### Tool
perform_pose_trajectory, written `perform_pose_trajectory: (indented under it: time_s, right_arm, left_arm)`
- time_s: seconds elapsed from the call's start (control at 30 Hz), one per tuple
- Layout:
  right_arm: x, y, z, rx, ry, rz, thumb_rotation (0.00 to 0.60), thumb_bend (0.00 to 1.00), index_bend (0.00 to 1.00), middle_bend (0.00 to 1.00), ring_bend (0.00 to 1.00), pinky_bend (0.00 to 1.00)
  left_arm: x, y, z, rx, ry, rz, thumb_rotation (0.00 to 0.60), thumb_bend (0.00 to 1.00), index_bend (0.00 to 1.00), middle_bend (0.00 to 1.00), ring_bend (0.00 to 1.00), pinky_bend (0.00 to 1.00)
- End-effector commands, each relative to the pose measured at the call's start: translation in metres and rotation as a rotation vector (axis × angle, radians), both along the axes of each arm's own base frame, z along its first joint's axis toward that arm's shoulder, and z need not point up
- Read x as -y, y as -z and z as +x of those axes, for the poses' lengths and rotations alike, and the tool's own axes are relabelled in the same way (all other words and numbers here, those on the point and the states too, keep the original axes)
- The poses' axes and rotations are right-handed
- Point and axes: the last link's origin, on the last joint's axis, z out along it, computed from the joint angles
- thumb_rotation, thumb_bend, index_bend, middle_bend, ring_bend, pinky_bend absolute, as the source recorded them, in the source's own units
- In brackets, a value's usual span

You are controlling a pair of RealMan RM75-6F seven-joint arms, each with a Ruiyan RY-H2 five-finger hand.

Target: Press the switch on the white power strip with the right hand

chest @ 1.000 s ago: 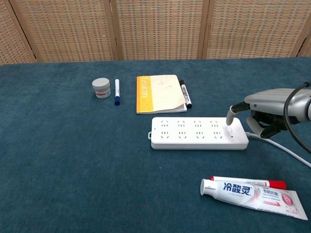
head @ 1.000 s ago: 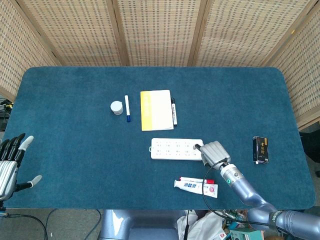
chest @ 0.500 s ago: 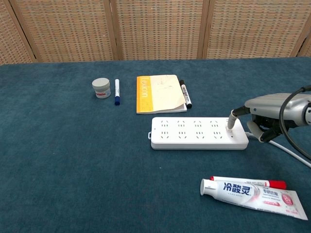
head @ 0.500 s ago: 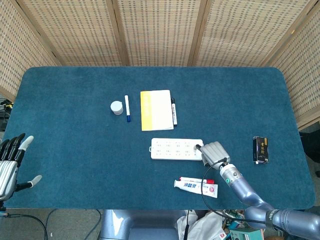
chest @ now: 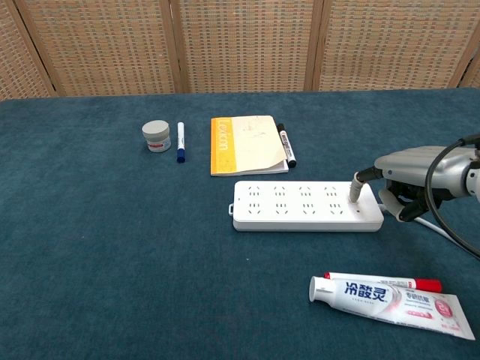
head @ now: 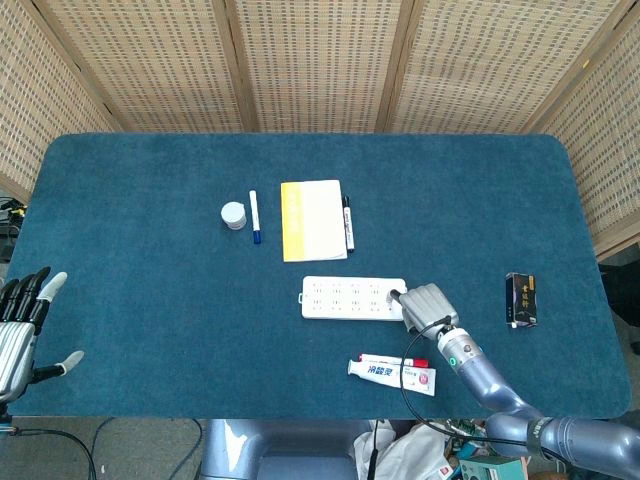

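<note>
The white power strip lies near the middle of the blue table, just near of the yellow notebook. One extended finger of the right hand is pressed down on the switch at the strip's right end, the other fingers being curled under. The left hand is held spread and empty at the table's left edge.

Bright, even light — soft faint shadows, sharp focus throughout
</note>
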Motion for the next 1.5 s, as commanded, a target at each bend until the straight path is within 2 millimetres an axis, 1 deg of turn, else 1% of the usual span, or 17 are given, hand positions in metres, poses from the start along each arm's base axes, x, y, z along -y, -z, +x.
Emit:
perform_pose_trajectory:
  time_s: [0.03,0.33,0.47,0.53,0.67,0.83,0.9,0.97,1.0,1.03,1.07,1.1,1.13,1.2,1.23,1.33,1.5]
  right_arm:
    - [0.0,0.002,-0.001,-0.01,0.002,0.002,0.6,0.84,0.26,0.87,0.94,1.0]
    - [-0.001,0.005,-0.003,-0.036,0.012,0.015,0.6,0.84,0.28,0.87,0.94,1.0]
    - [0.0,0.0,0.007,0.006,-0.003,-0.014,0.6,0.84,0.28,0.87,0.94,1.0]
    - [0.003,-0.016,0.024,0.072,-0.035,-0.065,0.6,0.84,0.28,0.87,0.94,1.0]
    - [-0.003,-0.044,0.041,0.169,-0.074,-0.125,0.6,0.84,0.28,0.87,0.94,1.0]
    - [-0.014,-0.075,0.047,0.254,-0.111,-0.208,0.6,0.84,0.28,0.87,0.94,1.0]
    - [-0.026,-0.095,0.041,0.327,-0.137,-0.29,0.6,0.82,0.28,0.86,0.93,1.0]
    - [-0.037,-0.107,0.029,0.373,-0.156,-0.352,0.6,0.62,0.28,0.78,0.84,0.93]
    - [-0.042,-0.111,0.021,0.382,-0.159,-0.371,0.6,0.41,0.26,0.69,0.74,0.84]
    - [-0.049,-0.115,0.011,0.378,-0.151,-0.382,0.6,0.2,0.21,0.55,0.57,0.7]
    - [-0.057,-0.118,0.0,0.36,-0.131,-0.381,0.6,0.11,0.16,0.43,0.43,0.59]
    - [-0.063,-0.12,-0.007,0.342,-0.116,-0.38,0.6,0.01,0.09,0.24,0.22,0.42]
    - [-0.07,-0.124,-0.016,0.316,-0.099,-0.383,0.6,0.0,0.03,0.1,0.07,0.25]
    - [-0.088,-0.131,-0.034,0.276,-0.088,-0.418,0.6,0.0,0.0,0.0,0.0,0.06]
    - [-0.099,-0.136,-0.045,0.253,-0.082,-0.451,0.6,0.0,0.0,0.0,0.0,0.01]
    - [-0.115,-0.141,-0.062,0.212,-0.113,-0.537,0.6,0.0,0.0,0.0,0.0,0.0]
    - [-0.124,-0.143,-0.072,0.194,-0.132,-0.599,0.6,0.0,0.0,0.0,0.0,0.0]
  left_arm:
    - [0.0,0.0,0.0,0.0,0.0,0.001,0.6,0.0,0.0,0.0,0.0,0.0]
    - [0.0,0.0,0.0,-0.001,0.0,0.001,0.6,0.0,0.0,0.0,0.0,0.0]
    - [0.0,-0.001,0.0,0.002,0.001,0.003,0.6,0.0,0.0,0.0,0.0,0.0]
    - [0.001,-0.001,0.001,0.005,0.002,0.003,0.6,0.0,0.0,0.0,0.0,0.0]
    - [0.001,-0.001,0.003,0.009,0.009,0.001,0.6,0.0,0.0,0.0,0.0,0.0]
    - [0.003,-0.002,0.002,0.012,0.012,-0.003,0.6,0.0,0.0,0.0,0.0,0.0]
    - [0.004,-0.003,0.001,0.015,0.016,-0.003,0.6,0.0,0.0,0.0,0.0,0.0]
    - [0.006,-0.004,0.0,0.018,0.019,-0.005,0.6,0.0,0.0,0.0,0.0,0.0]
    - [0.006,-0.004,0.0,0.019,0.019,-0.005,0.6,0.0,0.0,0.0,0.0,0.0]
    - [0.007,-0.004,0.0,0.02,0.02,-0.005,0.6,0.0,0.0,0.0,0.0,0.0]
    - [0.007,-0.004,-0.001,0.02,0.02,-0.006,0.6,0.0,0.0,0.0,0.0,0.0]
    - [0.007,-0.004,-0.001,0.02,0.019,-0.007,0.6,0.0,0.0,0.0,0.0,0.0]
    - [0.007,-0.004,-0.002,0.022,0.015,-0.01,0.6,0.0,0.0,0.0,0.0,0.0]
    - [0.008,-0.003,-0.004,0.023,0.007,-0.016,0.6,0.0,0.0,0.0,0.0,0.0]
    - [0.009,-0.003,-0.006,0.02,0.003,-0.018,0.6,0.0,0.0,0.0,0.0,0.0]
    - [0.011,-0.002,-0.007,0.022,0.003,-0.021,0.6,0.0,0.0,0.0,0.0,0.0]
    - [0.014,-0.002,-0.007,0.025,0.016,-0.023,0.6,0.0,0.0,0.0,0.0,0.0]
